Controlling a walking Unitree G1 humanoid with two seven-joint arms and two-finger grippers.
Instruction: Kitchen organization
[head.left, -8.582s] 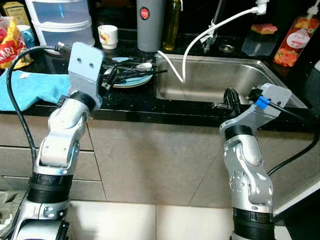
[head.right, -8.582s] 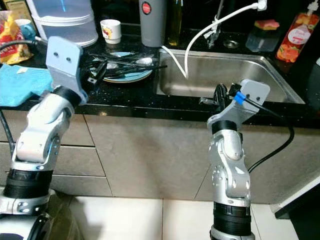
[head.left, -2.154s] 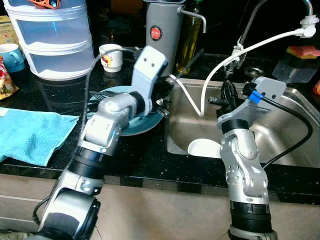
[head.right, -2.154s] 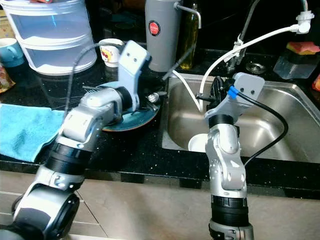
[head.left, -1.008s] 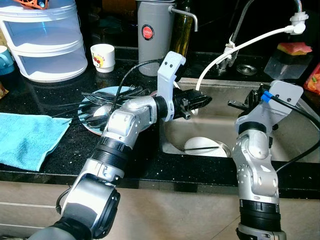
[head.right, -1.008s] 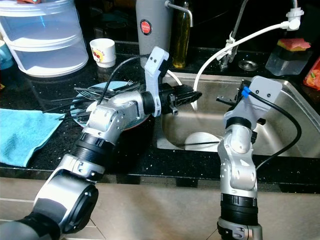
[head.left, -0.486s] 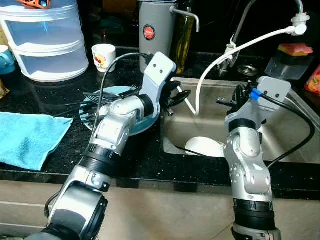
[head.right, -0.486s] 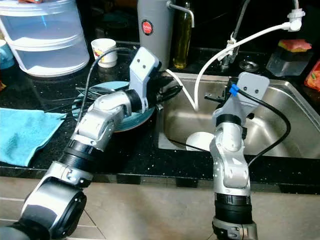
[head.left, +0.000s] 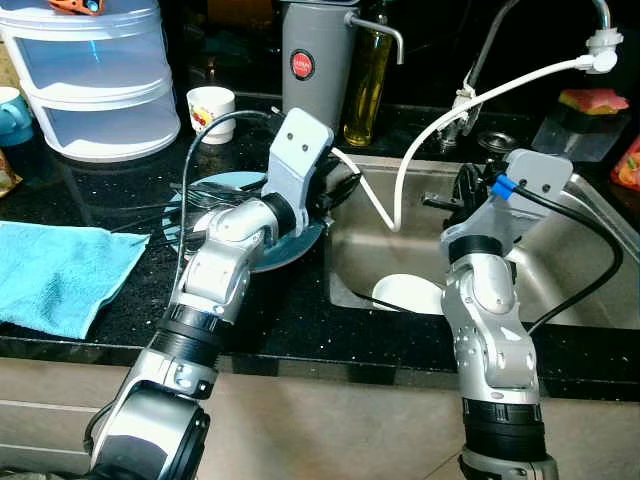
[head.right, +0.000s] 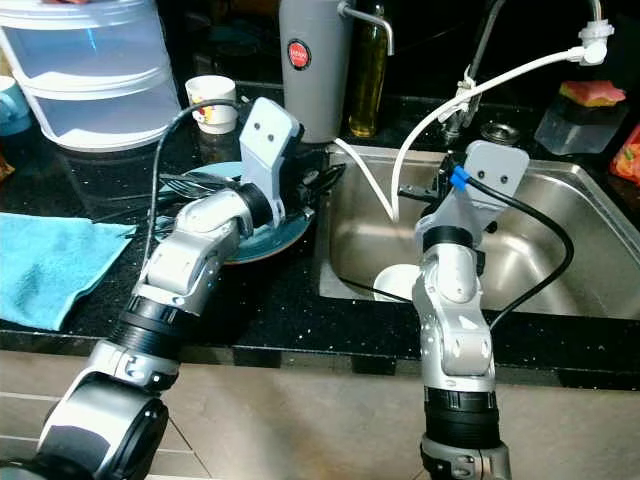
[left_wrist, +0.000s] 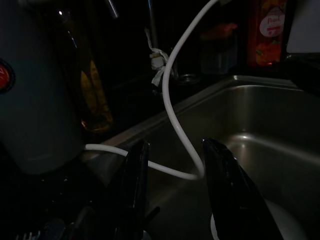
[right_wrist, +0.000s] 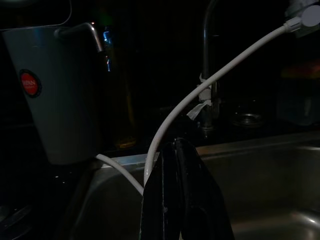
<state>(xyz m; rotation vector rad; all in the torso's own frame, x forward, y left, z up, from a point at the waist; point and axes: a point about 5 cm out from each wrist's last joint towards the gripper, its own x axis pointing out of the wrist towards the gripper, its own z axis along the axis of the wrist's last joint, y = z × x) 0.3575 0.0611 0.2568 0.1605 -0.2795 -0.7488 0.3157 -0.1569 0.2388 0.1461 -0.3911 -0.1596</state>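
Left gripper (left_wrist: 172, 185) above the right edge of the blue plate (head.left: 285, 243) at the sink's rim, fingers (left_wrist: 136, 185) parted by a moderate gap, nothing between them. Plate on the black counter (head.left: 130, 290) just left of the sink (head.left: 560, 290), carrying a heap of dark cutlery (head.left: 205, 200); individual pieces hard to tell apart, much of the plate covered by the left arm. Right gripper (right_wrist: 176, 200) raised over the sink's left half, fingers pressed together and empty. In the basin, a white dish (head.left: 408, 293), partly hidden behind the right arm, with a thin dark utensil (head.right: 355, 288) lying beside it toward the near wall. White hose (head.left: 480, 95) curving down from the tap into the sink. Behind the plate, a grey jug (head.left: 315, 55), an oil bottle (head.left: 366, 75) and a small white cup (head.left: 210, 110). Stacked clear tubs (head.left: 95, 85) farther left, cut off at the top. Blue towel (head.left: 60, 275) near the counter's front edge.
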